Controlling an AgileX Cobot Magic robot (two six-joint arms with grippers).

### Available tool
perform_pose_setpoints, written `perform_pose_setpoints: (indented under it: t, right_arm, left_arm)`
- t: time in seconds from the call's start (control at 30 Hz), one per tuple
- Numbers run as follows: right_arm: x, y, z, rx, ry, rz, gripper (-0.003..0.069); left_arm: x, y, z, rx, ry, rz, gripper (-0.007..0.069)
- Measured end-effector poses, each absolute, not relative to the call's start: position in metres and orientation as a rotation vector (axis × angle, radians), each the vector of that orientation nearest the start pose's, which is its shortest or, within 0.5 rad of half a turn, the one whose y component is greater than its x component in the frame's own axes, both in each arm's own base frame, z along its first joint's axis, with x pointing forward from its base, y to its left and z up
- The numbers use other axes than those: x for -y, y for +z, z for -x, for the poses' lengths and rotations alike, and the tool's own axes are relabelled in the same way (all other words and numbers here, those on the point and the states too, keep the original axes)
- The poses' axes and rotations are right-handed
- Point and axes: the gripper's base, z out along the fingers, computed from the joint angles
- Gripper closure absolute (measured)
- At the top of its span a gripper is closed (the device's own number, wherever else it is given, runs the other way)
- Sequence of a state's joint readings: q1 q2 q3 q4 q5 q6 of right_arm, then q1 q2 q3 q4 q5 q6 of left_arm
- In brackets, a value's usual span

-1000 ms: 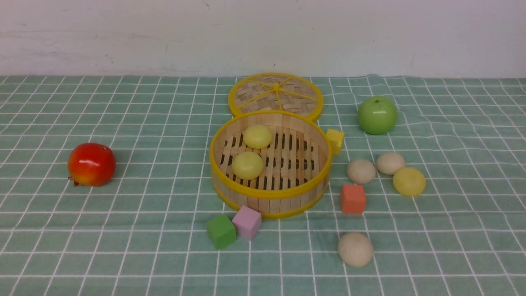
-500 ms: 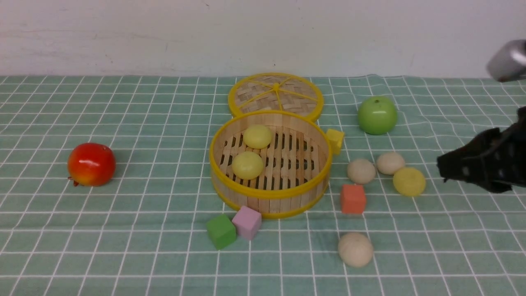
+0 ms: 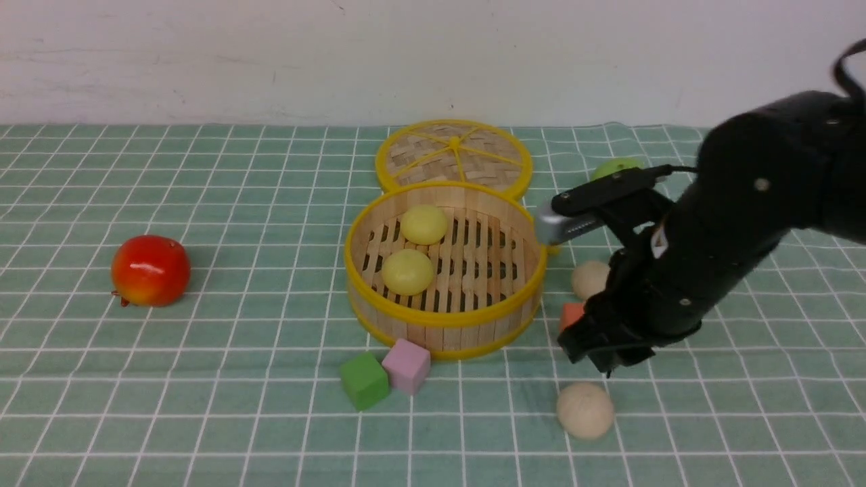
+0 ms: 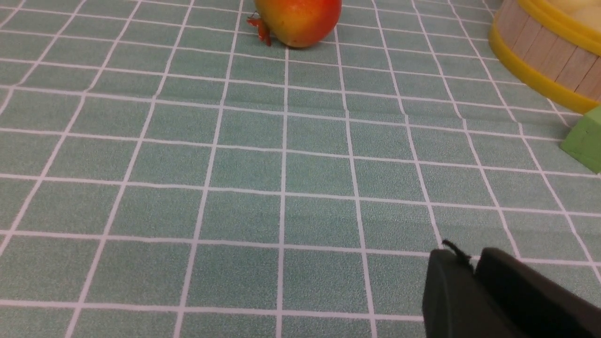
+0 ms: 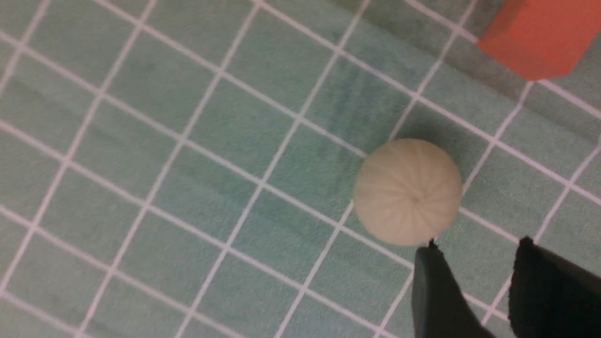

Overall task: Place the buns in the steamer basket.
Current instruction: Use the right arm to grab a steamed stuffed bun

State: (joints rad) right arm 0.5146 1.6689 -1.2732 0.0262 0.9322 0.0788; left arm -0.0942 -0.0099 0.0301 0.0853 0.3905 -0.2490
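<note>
Right arm (image 3: 710,257) newly near ribbed cream-beige bun (image 3: 585,410)

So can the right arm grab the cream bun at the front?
Probably yes. The right gripper hangs open close above the cream bun. Nothing lies between them, and the orange cube sits clear of the bun.

matte black right arm (image 3: 744,223), silver cylinder (image 3: 556,228), black cable (image 3: 842,61), small screws (image 3: 762,184)
</note>
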Motion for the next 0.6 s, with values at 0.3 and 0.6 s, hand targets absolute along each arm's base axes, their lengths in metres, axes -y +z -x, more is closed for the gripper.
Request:
perform_pose_setpoints:
  t: [0.3,0.6]
  right_arm:
    - [-0.181,0.215,-0.312,-2.867,0.139,0.559,0.0419]
    - [-0.184,0.186,-0.321,-2.917,0.083,0.584,0.0419]
  left_arm:
    - [0.002,0.169,-0.052,-1.892,-0.15,0.094,0.0541]
    - [0.002,0.169,-0.052,-1.892,-0.15,0.094,0.0533]
